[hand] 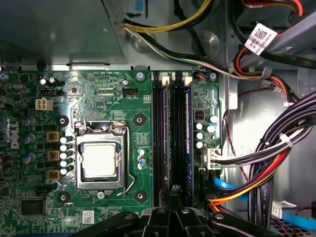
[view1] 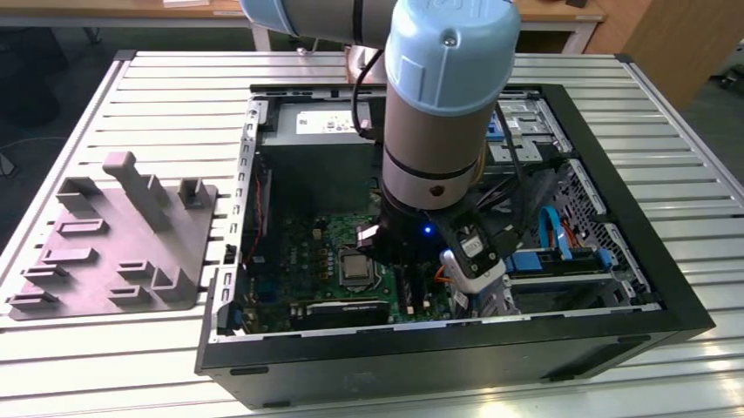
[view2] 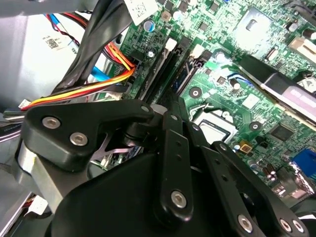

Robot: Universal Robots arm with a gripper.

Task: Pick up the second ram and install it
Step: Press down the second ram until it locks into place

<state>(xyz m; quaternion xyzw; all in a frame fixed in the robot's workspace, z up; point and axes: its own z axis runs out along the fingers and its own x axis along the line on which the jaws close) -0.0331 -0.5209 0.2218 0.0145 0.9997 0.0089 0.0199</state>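
Arm [view1: 448, 104] reaches down into an open computer case [view1: 581, 340] lying on a slatted metal surface [view1: 174, 87]. The tool [hand: 175, 190] is low over the green motherboard [hand: 133, 98], its tip right at one end of the memory slots. The slots sit just beside the processor socket [hand: 98, 160], between it and a bundle of cables [hand: 276, 148].

The second ram [hand: 176, 133] is a long dark stick lying along the slots in the first wrist view, in line with the tool tip and running away from it. Cannot tell whether it is fully seated. Another stick with a blue edge [hand: 188, 133] sits in the neighbouring slot on the cable side.

The tool is not spread, but cannot tell if it is pressed together or pinching the stick: its black linkage [view2: 173, 163] hides the tip in the second wrist view.

In the exterior view, a grey plastic fixture [view1: 128, 235] with upright posts sits on the surface on the exterior view's left, apart from the case. The power supply [view1: 314, 131] is in the far end of the case.
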